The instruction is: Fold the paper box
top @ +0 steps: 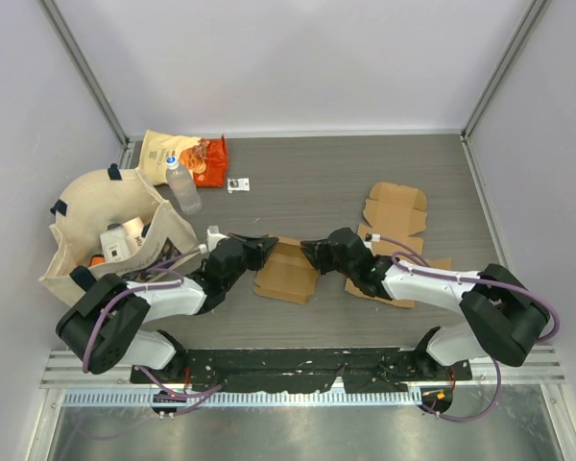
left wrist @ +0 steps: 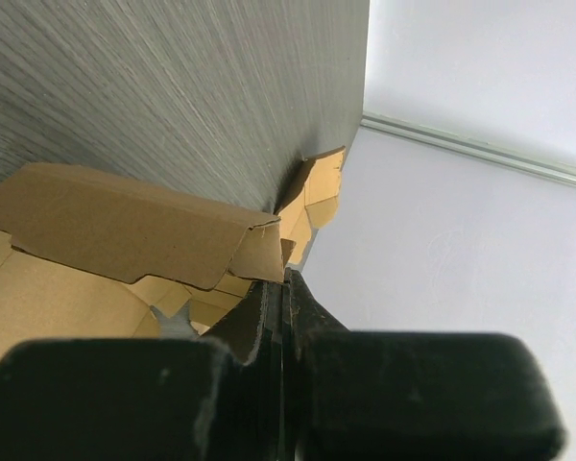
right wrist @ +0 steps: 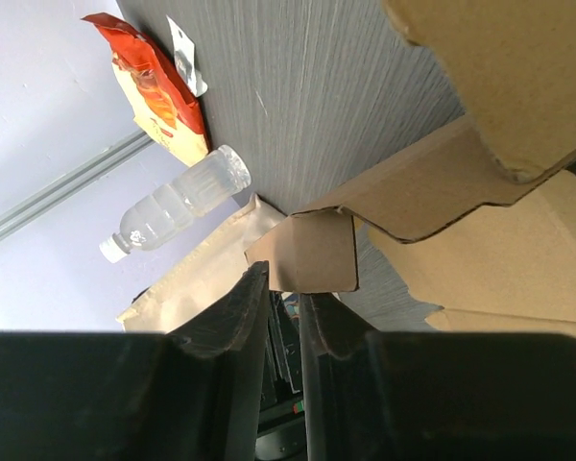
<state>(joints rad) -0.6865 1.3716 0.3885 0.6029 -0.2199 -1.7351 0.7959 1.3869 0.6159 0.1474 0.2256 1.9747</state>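
The brown paper box (top: 286, 274) lies partly folded on the grey table between both arms. My left gripper (top: 267, 247) is at its upper left corner. In the left wrist view the fingers (left wrist: 269, 327) are pressed together, with the edge of a box flap (left wrist: 259, 252) caught at their tips. My right gripper (top: 309, 252) is at the box's upper right corner. In the right wrist view its fingers (right wrist: 245, 307) stand a narrow gap apart, and a small square tab (right wrist: 312, 254) of the box lies flat against their tips, not pinched.
A cream tote bag (top: 106, 240) holding items stands at the left. A water bottle (top: 182, 184), an orange snack bag (top: 187, 154) and a small white tag (top: 238, 184) lie behind it. A flat cardboard blank (top: 396, 206) lies at the right, partly under the right arm.
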